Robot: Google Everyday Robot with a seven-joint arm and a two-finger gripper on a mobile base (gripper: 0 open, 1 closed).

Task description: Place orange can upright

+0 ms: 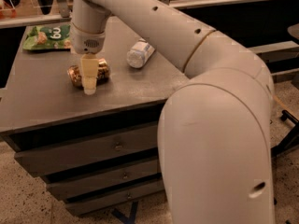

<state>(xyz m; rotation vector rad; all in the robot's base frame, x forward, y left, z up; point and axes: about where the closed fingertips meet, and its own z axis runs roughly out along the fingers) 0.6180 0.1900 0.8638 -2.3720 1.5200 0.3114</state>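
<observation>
The orange can [74, 75] lies on its side on the grey cabinet top [42, 106], left of the middle. It is shiny orange-gold with dark markings. My gripper [88, 80] comes down at a tilt from the arm's wrist [87, 36] onto the can's middle. A cream part of the gripper covers the can's centre, so only the can's two ends show, and it hangs above the cabinet top in front of the can.
A clear plastic bottle with a white label [140, 53] lies on its side to the right of the can. A green snack bag [46, 36] lies at the back left corner. My large arm link [219, 139] fills the right foreground. The cabinet has drawers [93, 150] below.
</observation>
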